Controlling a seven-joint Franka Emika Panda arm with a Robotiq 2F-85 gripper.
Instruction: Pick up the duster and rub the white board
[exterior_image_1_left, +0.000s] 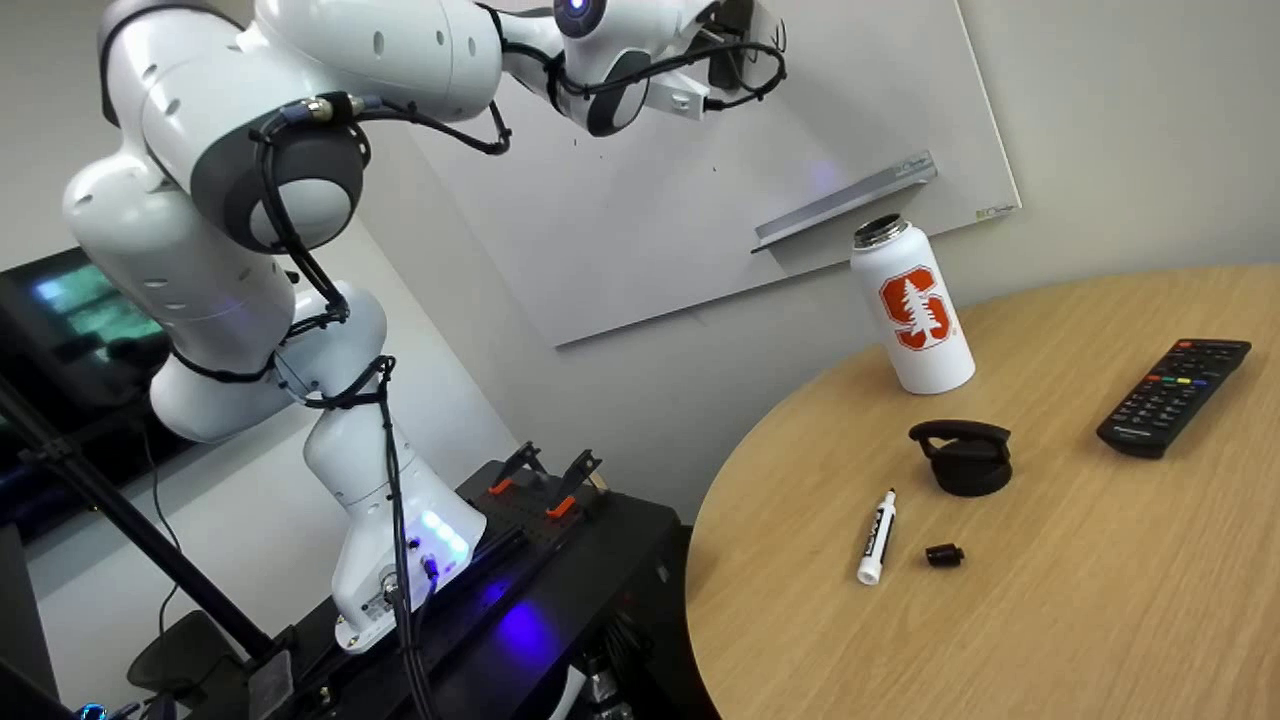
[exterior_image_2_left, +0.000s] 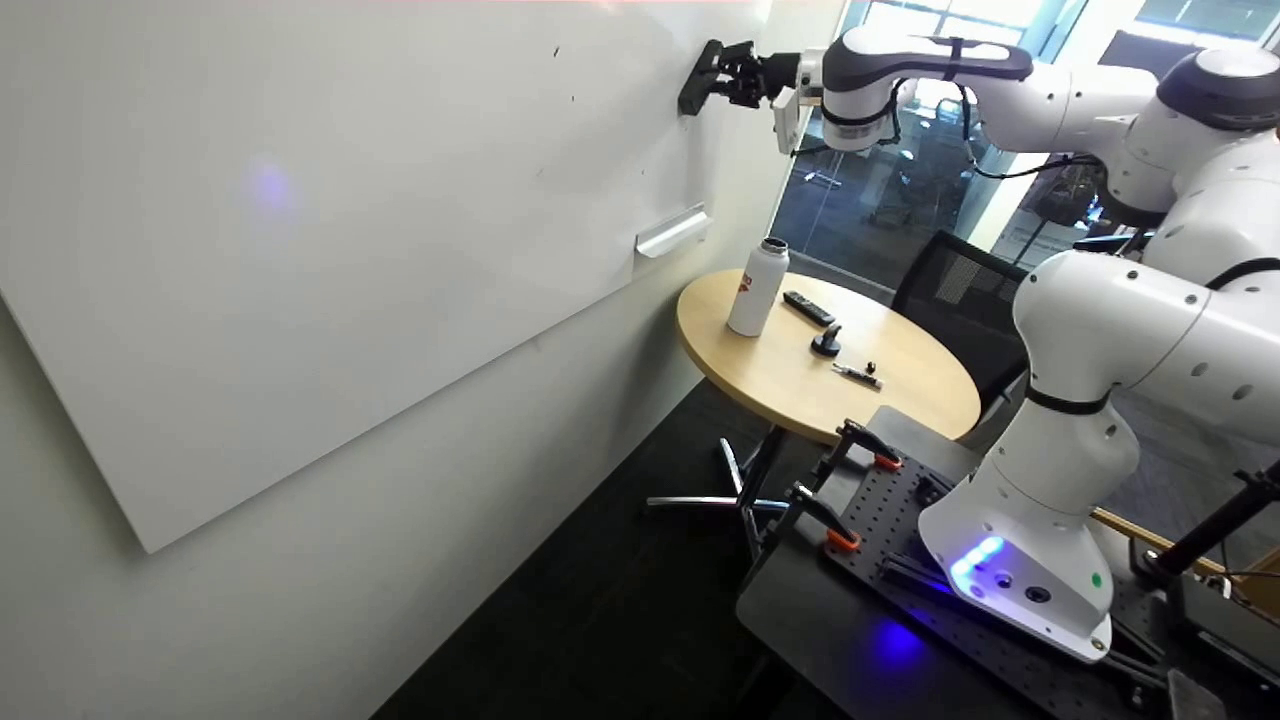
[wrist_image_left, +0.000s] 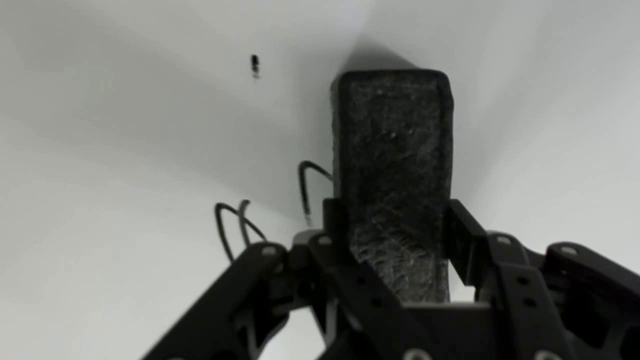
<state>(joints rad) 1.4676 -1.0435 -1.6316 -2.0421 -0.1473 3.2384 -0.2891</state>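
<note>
You have the duster (wrist_image_left: 392, 145) clamped in your gripper (wrist_image_left: 395, 225), jaws against its two long sides; in the wrist view it stands lengthwise, right of center, its upper part extending past them. In an exterior view it sits at the upper middle-right, its face toward the white board (exterior_image_2_left: 350, 250); whether it touches, you cannot tell. You have one duster, one white board and one grey ledge (exterior_image_1_left: 848, 200); on the one round table (exterior_image_1_left: 790, 590) are one white bottle (exterior_image_1_left: 912, 315), one remote (exterior_image_1_left: 1172, 397), one marker (exterior_image_1_left: 877, 540), one small black cap (exterior_image_1_left: 944, 555) and one round black piece (exterior_image_1_left: 968, 468) with a loop. Your arm (exterior_image_2_left: 1100, 310) rises from its base (exterior_image_2_left: 1025, 560) at lower right of an exterior view, folds at the right edge and stretches leftward near the top.
</note>
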